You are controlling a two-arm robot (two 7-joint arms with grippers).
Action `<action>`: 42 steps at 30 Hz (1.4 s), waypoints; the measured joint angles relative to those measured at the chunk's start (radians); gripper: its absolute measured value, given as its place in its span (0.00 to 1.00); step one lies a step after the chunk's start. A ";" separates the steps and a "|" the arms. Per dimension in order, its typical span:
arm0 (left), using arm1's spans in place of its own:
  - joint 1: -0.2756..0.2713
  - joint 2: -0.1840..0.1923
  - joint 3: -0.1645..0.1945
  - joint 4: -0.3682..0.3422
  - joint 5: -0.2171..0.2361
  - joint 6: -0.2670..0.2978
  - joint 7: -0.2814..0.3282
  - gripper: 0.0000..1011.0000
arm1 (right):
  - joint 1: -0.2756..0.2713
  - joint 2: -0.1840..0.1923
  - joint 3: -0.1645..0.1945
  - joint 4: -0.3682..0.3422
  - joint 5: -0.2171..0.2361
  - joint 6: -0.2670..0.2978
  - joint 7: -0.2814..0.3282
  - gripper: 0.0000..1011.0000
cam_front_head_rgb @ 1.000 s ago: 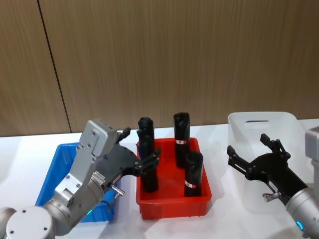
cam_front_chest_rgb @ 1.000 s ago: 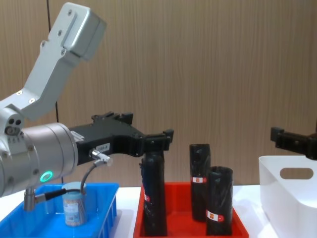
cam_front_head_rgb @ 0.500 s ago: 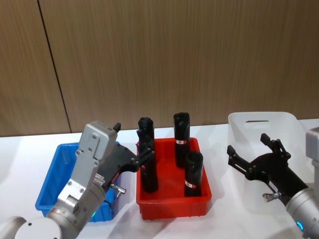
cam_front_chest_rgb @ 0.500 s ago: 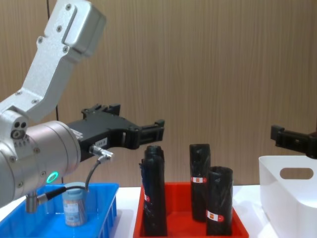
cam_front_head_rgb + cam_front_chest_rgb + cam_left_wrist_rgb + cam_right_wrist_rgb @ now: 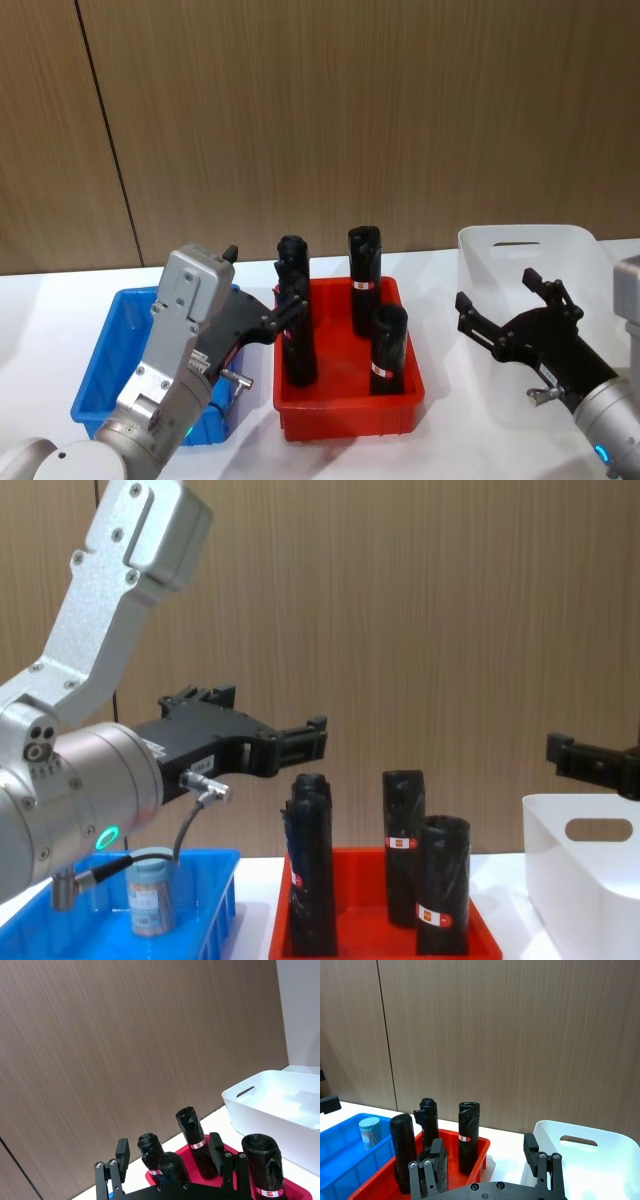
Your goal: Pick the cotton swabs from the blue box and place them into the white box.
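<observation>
One cotton swab jar [image 5: 150, 892], clear with a grey-blue lid, stands in the blue box [image 5: 218, 866] at the left; the right wrist view also shows the jar [image 5: 369, 1131]. My left gripper [image 5: 300, 742] hangs open and empty above the blue box's right side, well above the jar, its fingers reaching toward the black rolls. In the head view my left arm hides the jar inside the blue box [image 5: 98, 365]. The white box [image 5: 482, 246] stands at the right. My right gripper [image 5: 497, 292] hovers open and empty in front of it.
A red tray [image 5: 345, 408] sits between the two boxes and holds several tall black rolls [image 5: 388, 348] with red-and-white labels. A wooden wall rises right behind the white table [image 5: 440, 445].
My left gripper has risen and drawn back to the left, away from the black rolls, staying open. The right arm has not moved.
</observation>
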 joint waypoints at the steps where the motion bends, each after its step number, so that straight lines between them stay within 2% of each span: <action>1: 0.000 0.000 0.000 0.000 0.000 0.000 0.000 0.99 | 0.000 0.000 0.000 0.000 0.000 0.000 0.000 0.99; 26: -0.001 0.000 -0.001 0.001 -0.001 0.001 0.000 0.99 | 0.002 0.000 0.001 0.004 0.003 0.004 0.010 0.99; 32: -0.001 0.000 -0.001 0.001 -0.001 0.001 0.000 0.99 | 0.013 -0.002 0.001 0.018 0.009 0.024 0.043 0.99; 42: -0.001 0.000 -0.001 0.001 -0.001 0.001 0.000 0.99 | 0.064 -0.019 -0.005 0.084 0.020 0.083 0.143 0.99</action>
